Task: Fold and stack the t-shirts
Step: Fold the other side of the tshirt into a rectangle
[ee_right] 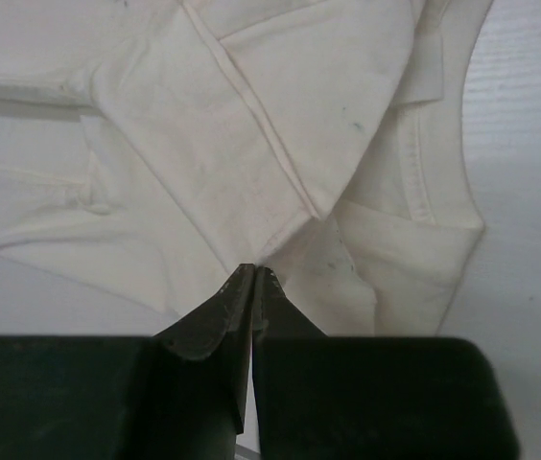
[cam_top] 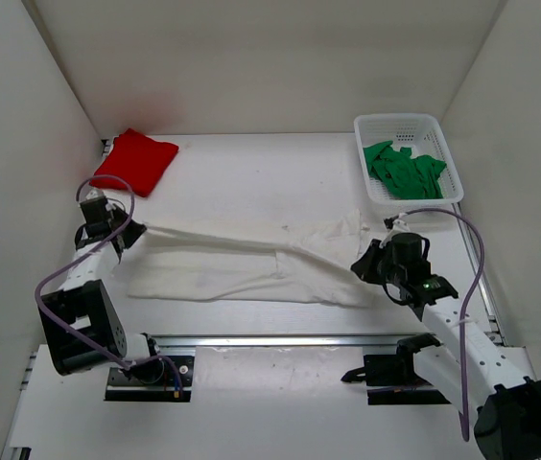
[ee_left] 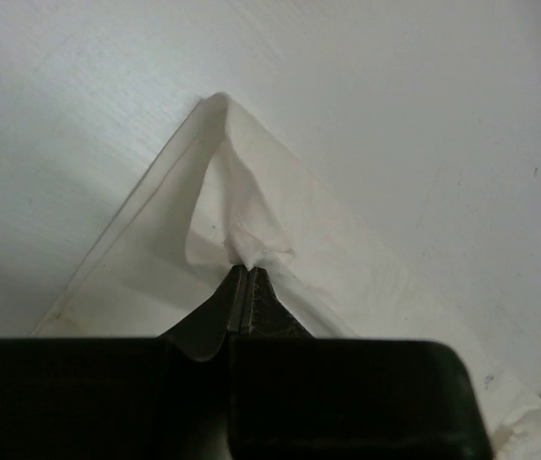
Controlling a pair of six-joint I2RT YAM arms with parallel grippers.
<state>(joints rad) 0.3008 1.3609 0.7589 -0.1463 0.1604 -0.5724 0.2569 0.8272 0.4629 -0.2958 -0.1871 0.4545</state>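
The off-white t-shirt (cam_top: 251,264) lies spread across the middle of the table, a fold across it pulled taut between my two grippers. My left gripper (cam_top: 136,230) is shut on its left corner (ee_left: 251,251). My right gripper (cam_top: 362,264) is shut on a fold at its right end (ee_right: 261,264), near the collar (ee_right: 424,182). The red t-shirt (cam_top: 136,160) lies folded at the far left. The green t-shirt (cam_top: 403,170) lies crumpled in the white mesh basket (cam_top: 448,153) at the far right.
White walls close in the table on the left, back and right. A metal rail (cam_top: 280,340) runs along the near edge between the arm bases. Purple cables loop from both arms.
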